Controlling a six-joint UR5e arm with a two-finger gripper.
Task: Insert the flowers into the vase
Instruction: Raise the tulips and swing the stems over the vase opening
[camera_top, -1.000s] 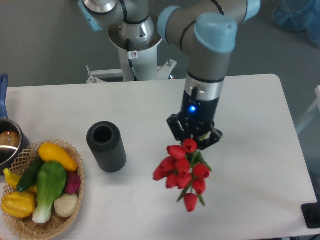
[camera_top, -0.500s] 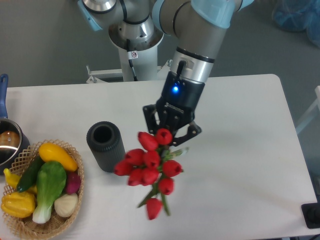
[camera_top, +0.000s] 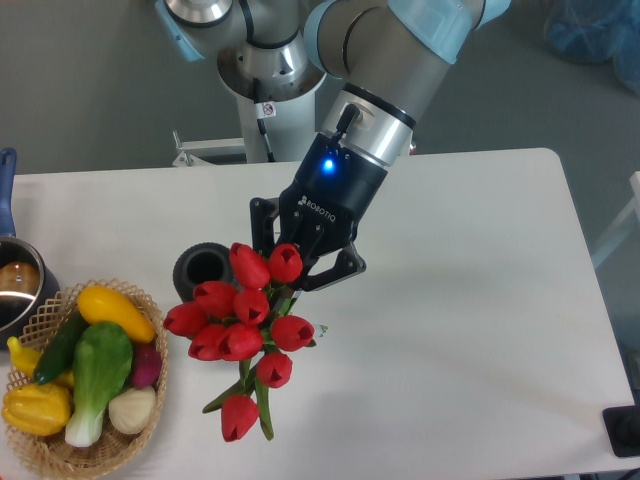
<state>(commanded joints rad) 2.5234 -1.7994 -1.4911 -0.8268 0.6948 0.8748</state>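
**Flowers held over vase, buds toward camera**

Flowers: bunch of red tulip buds, green stems and leaves. Pinched at the stem end by the gripper, fingers pressed onto the stems. Long axis tilted, running from the gripper down and slightly left in frame; buds fanned low and toward the viewer, lowest bud well below the rest. Carried off the table, overlapping the vase's right side in view; leftmost buds just beside the basket rim.

Vase: dark grey, ribbed, upright, round mouth open upward. Lower body hidden behind the buds. No stems inside the mouth.

Writing: "ROBOTIQ" in white on the black gripper body, beneath a lit blue lamp. Small red-and-white sticker on the arm's base column, text too small to read.

Change against the earlier frames: bunch and gripper shifted leftward, from right of the vase with clear table between, to partly covering the vase. Arm leaning more to the left. Vase and basket unmoved.

Also present: wicker basket with yellow, green, purple and white vegetables, lower left; metal pot with blue handle at the left edge.
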